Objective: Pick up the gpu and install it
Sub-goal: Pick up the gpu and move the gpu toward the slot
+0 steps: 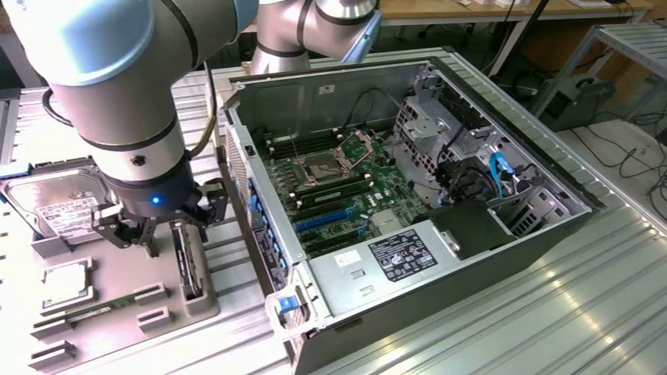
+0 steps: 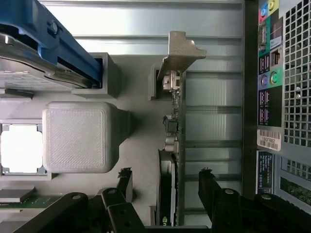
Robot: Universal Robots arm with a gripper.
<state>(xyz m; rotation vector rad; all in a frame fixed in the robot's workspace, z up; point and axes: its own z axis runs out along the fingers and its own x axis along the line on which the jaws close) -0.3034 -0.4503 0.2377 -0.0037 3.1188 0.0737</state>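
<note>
The gpu (image 1: 189,266) stands on edge in a slot of the grey parts tray (image 1: 125,266), at the exterior view's left. In the wrist view the gpu (image 2: 171,145) shows edge-on, with its silvery end bracket (image 2: 181,51) at the far end. My gripper (image 1: 172,237) hangs just above the card's top edge, open. In the wrist view my gripper (image 2: 166,182) straddles the card, one black finger (image 2: 124,180) on one side and the other finger (image 2: 208,180) on the other, both clear of it. Nothing is held.
The open computer case (image 1: 469,70) lies right of the tray, with the motherboard (image 1: 344,183) and blue card slots (image 1: 323,219) exposed. Its rear panel (image 2: 282,97) runs beside the gpu. On the tray are a hard drive (image 1: 52,205), a processor (image 1: 65,281) and a memory stick (image 1: 99,307).
</note>
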